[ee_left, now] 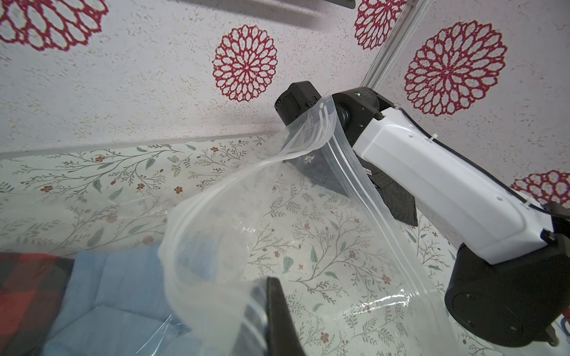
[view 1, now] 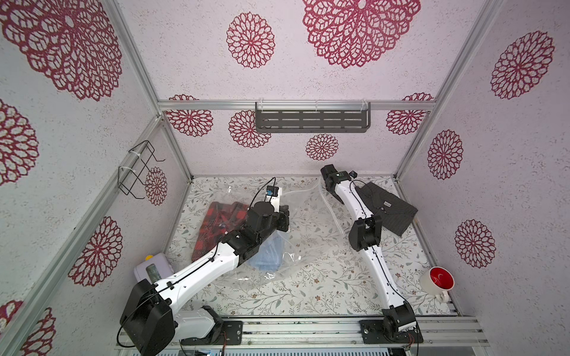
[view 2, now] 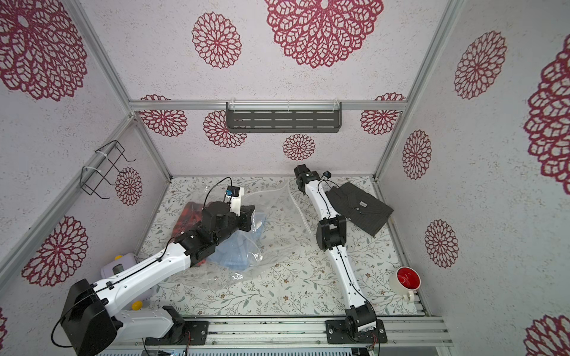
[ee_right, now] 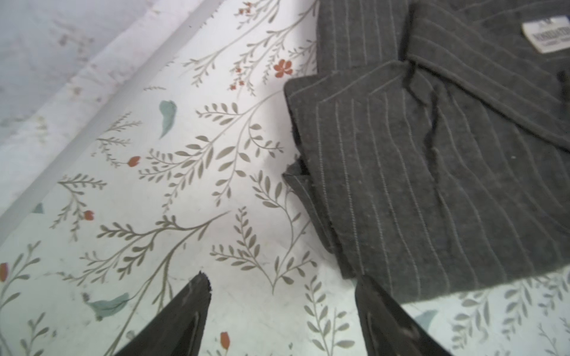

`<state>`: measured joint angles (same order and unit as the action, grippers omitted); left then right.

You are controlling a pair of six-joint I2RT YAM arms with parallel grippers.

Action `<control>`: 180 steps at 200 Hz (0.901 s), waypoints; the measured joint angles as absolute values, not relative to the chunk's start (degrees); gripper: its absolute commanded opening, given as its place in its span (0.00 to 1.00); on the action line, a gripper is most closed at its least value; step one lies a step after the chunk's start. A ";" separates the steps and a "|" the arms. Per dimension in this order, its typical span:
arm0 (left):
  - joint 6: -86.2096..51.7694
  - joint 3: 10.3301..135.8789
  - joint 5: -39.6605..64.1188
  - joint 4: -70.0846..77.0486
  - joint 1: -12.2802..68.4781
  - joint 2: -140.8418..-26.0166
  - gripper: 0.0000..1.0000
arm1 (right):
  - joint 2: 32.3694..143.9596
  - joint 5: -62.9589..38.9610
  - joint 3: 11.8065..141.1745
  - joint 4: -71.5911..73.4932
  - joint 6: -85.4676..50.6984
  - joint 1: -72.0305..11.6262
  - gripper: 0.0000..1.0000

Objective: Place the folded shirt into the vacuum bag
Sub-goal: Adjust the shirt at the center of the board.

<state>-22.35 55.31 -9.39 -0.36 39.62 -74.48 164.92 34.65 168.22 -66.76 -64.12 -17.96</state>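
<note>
Left of centre in a top view, the left gripper (view 1: 283, 219) is clamped on a raised edge of the clear vacuum bag (view 1: 311, 215), which sprawls across the middle of the table (view 1: 324, 286) over a blue shirt (view 1: 266, 254). The right gripper (ee_right: 283, 282) has its jaws apart beside the grey striped folded shirt (view 1: 391, 212), lying outside the bag at right of centre.

Floral tabletop (view 1: 308, 277) under clear vacuum bag (view 1: 308, 209), folded grey striped shirt (view 1: 391, 209), red-lined mug (view 1: 438, 280).

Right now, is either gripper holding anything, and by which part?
Left gripper pinches the vacuum bag by its upper film; right gripper is open, holding nothing.
</note>
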 measured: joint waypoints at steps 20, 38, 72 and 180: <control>-22.33 55.31 -9.37 -0.38 39.62 -74.46 0.00 | 165.47 34.50 168.22 -67.40 -64.49 -17.30 0.79; -22.28 55.31 -9.41 -0.45 39.62 -74.46 0.00 | 166.08 34.39 168.22 -67.35 -64.34 -16.78 0.77; -22.06 54.57 -9.47 -0.80 39.62 -73.23 0.00 | 166.41 33.65 168.22 -67.18 -63.42 -16.14 0.63; -21.87 54.37 -9.41 -1.19 39.62 -71.81 0.00 | 166.41 31.11 168.64 -68.40 -61.56 -14.87 0.05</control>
